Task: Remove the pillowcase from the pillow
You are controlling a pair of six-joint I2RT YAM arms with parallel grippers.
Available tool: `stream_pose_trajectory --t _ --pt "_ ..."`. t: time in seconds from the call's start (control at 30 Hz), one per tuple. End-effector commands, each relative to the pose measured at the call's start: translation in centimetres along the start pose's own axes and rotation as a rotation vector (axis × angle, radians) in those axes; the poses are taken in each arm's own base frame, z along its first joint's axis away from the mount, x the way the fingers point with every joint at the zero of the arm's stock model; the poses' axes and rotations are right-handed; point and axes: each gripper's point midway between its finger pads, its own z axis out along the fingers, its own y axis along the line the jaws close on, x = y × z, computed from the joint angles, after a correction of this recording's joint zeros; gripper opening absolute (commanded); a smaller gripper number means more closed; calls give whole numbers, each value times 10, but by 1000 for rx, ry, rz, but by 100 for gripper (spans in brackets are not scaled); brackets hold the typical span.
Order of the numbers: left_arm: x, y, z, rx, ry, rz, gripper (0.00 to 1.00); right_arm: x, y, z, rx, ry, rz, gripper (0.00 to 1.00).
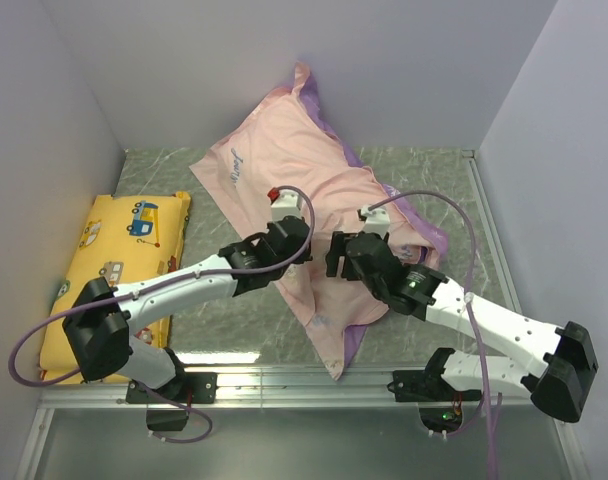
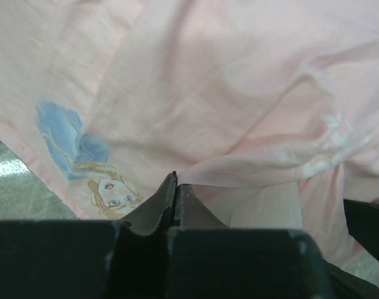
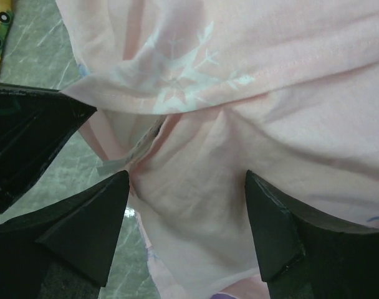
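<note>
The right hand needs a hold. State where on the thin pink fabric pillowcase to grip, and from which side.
Probably the bunched seam fold of the thin pink fabric pillowcase, from above: it rises off the cloth, beneath the open right hand.

The pillowcase (image 1: 284, 170) is pale pink, with purple edging at the right and bottom of the top view. White snowflakes (image 3: 183, 68) and a blonde cartoon face (image 2: 111, 190) beside a blue patch show faintly through it. At the left is a yellow pillow (image 1: 114, 250) printed with vehicles. The table (image 1: 234, 320) is grey-green with marble veining.
</note>
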Motion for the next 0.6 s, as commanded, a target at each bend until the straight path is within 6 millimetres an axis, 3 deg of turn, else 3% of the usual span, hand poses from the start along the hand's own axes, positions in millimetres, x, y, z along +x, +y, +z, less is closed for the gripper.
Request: stream_pose_trajectory --t 0.0,0.1,0.13,0.17,0.23,0.27,0.4,0.47,0.5,0.57 --pt "-28 -14 5 44 -45 -45 0 -24 9 1 25 -49 -3 78" --pt "-37 -4 15 28 -42 -59 1 -18 -2 -1 78 -27 -17 41" --pt "-43 0 16 26 -46 -73 0 -17 -7 -3 89 -28 -5 18" --pt "-53 17 23 -1 -55 -104 0 -17 -11 -6 100 -34 -2 11" --pt "-65 30 25 13 -56 -163 1 -15 -22 -19 100 -47 24 1" --pt "-78 51 29 -23 -78 -201 0 -17 -27 -24 106 -58 34 0" --pt "-104 102 22 -127 -143 -294 1 -27 -58 -56 144 -123 87 0" --pt "-121 130 8 -183 -207 -356 1 -31 -76 -62 182 -139 119 0" --pt "-116 143 5 -209 -210 -374 0 -30 -85 -66 190 -143 135 0" --pt "-129 164 -10 -223 -272 -446 0 -31 -94 -62 171 -139 178 0"
